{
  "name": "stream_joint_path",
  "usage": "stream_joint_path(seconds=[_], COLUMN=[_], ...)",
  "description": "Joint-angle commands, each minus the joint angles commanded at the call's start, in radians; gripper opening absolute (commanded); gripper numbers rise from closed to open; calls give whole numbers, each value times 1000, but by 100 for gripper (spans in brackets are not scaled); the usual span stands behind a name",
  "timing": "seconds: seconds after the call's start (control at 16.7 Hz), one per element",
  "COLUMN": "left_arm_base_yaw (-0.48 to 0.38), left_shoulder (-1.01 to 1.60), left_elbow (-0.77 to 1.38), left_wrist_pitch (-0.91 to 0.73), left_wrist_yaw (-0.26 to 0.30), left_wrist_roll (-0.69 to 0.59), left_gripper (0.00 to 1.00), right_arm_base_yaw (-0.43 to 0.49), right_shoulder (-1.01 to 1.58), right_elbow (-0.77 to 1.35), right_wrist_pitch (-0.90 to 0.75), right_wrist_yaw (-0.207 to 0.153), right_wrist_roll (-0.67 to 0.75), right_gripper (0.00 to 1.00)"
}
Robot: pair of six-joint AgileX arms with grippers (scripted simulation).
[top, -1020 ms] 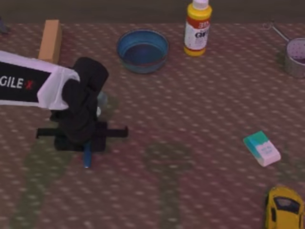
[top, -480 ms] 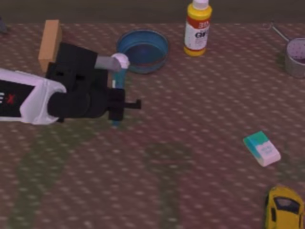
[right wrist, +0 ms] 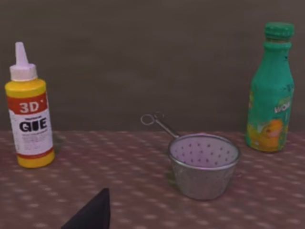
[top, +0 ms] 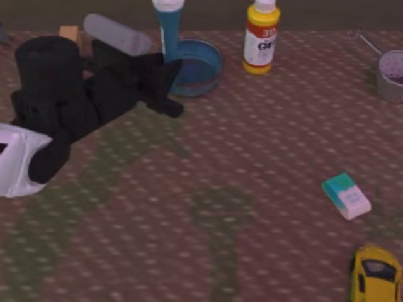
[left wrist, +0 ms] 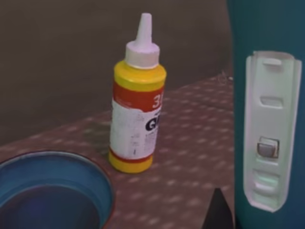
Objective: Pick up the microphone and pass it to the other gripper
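The tabletop (top: 271, 126) is covered in a reddish-brown cloth with a pale dotted weave, and a dark wall runs behind its far edge. Along that far edge stand a blue bowl (top: 195, 66), a yellow glue bottle (top: 261, 39) with a white cap, and, at the right, a metal strainer (top: 391, 75); the right wrist view also shows a green bottle (right wrist: 270, 90) beside the strainer. Nearer the front right lie a teal and white eraser (top: 346, 195) and a yellow toy car (top: 375, 274). The left end effector (top: 165, 82) is raised at the far left of the tabletop, over the near-left rim of the blue bowl, its black fingers clenched on the microphone (top: 169, 28). The microphone stands upright in that grasp, white head up at the top view's upper edge, teal handle running down between the fingers. In the left wrist view the handle with its white button strip fills the right side of the picture close by. The right end effector shows only as one black fingertip in the right wrist view, and I cannot tell its opening.
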Motion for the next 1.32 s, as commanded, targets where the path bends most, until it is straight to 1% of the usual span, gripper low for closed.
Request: stream_joint_path(seconds=[0.12, 0.24, 0.6, 0.72, 1.08, 1.2, 1.32], left_arm_base_yaw=[5, 8, 0, -31, -216, -244, -245], left_shoulder=[-43, -72, -74, -74, -83, -87, -87], left_elbow=[-29, -45, -44, -42, -39, -38, -38], left_wrist_pitch=[94, 147, 157, 171, 244, 257, 257], left_wrist_yaw=[36, 58, 57, 20, -179, -207, -208], left_wrist_roll=[31, 50, 54, 53, 35, 32, 32], left_gripper=[0, 0, 0, 0, 0, 0, 0], right_arm_base_yaw=[0, 0, 0, 0, 0, 0, 0], right_shoulder=[0, 0, 0, 0, 0, 0, 0], right_elbow=[0, 0, 0, 0, 0, 0, 0], right_wrist_pitch=[0, 0, 0, 0, 0, 0, 0], right_wrist_yaw=[0, 0, 0, 0, 0, 0, 0], right_wrist_roll=[0, 0, 0, 0, 0, 0, 0], right_gripper=[100, 100, 100, 100, 100, 100, 100])
